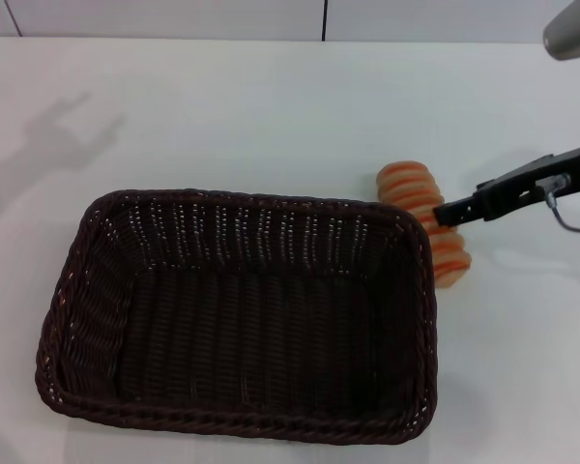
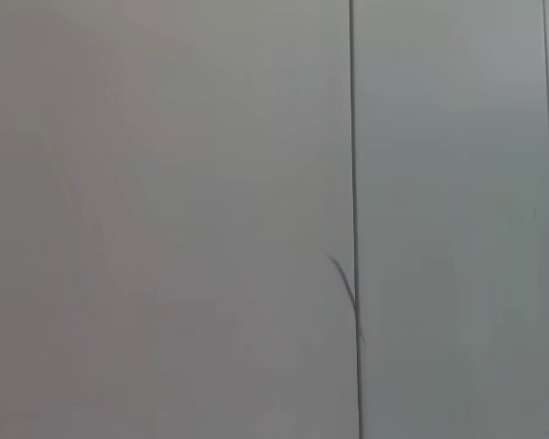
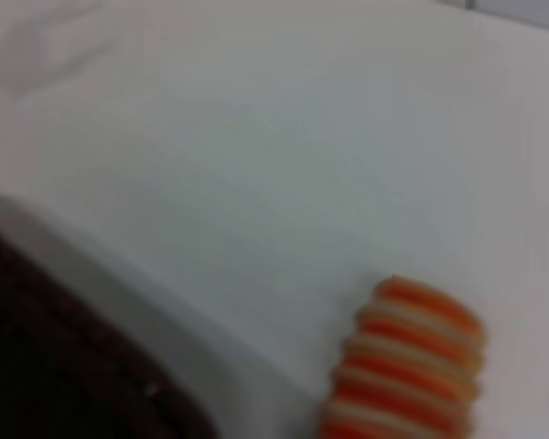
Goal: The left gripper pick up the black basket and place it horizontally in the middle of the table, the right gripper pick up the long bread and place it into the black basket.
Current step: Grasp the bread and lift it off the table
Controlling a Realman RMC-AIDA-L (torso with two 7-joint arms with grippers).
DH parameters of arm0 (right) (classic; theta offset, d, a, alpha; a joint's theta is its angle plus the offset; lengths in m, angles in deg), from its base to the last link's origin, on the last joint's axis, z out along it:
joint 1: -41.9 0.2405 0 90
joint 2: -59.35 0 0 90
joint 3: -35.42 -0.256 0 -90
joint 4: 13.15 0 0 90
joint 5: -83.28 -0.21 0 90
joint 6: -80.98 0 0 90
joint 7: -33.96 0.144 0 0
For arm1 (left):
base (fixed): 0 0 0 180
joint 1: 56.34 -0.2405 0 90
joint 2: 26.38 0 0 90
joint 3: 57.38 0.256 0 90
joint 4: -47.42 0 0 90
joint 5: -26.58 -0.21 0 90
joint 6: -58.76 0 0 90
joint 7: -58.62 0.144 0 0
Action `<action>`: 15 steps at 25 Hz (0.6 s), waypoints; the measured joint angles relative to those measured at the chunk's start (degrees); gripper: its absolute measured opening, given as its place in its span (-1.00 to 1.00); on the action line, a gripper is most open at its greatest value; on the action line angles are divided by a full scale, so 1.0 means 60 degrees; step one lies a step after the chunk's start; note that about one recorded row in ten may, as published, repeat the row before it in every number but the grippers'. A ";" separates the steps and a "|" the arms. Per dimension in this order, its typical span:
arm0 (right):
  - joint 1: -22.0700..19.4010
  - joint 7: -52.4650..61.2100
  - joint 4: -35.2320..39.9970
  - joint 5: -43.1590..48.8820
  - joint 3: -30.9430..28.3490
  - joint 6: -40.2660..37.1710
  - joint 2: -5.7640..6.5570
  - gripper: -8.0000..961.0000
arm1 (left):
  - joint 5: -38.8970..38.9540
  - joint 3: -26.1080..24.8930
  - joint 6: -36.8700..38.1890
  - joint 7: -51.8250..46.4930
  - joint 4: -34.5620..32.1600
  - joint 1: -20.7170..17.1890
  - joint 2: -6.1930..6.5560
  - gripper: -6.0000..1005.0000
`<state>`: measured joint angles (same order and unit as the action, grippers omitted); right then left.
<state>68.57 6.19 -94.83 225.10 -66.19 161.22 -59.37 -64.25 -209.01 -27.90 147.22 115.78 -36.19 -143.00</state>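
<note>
The black basket [image 1: 234, 199] lies lengthwise across the white table [image 1: 271, 106], empty, in the middle near the front edge. The long bread [image 1: 413, 186], striped orange and cream, lies on the table just outside the basket's right far corner. My right gripper [image 1: 443, 214] reaches in from the right and sits across the middle of the bread. The right wrist view shows the bread [image 3: 412, 361] close by and a corner of the basket [image 3: 55, 366]. My left gripper is out of view; the left wrist view shows only a grey wall panel [image 2: 165, 219].
A grey panelled wall [image 1: 174, 17] runs behind the table. An arm's shadow [image 1: 53, 130] falls on the far left of the table. Part of the right arm [image 1: 570, 34] shows at the top right corner.
</note>
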 joint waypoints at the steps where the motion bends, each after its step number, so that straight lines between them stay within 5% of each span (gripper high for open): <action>1: -0.0014 -0.0094 0.0033 -0.0111 0.0024 0.0059 -0.0001 0.51 | 0.0001 -0.0002 0.0000 0.0000 0.0001 -0.0003 -0.0001 0.33; 15: 0.0170 -0.0539 0.0922 -0.0205 0.0021 0.0133 0.0019 0.51 | 0.0120 -0.0037 -0.0128 0.0000 0.0003 -0.0129 -0.0030 0.33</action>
<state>69.58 2.96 -89.29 223.87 -66.06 162.02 -59.25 -63.53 -209.23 -28.67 147.22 115.80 -36.97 -143.18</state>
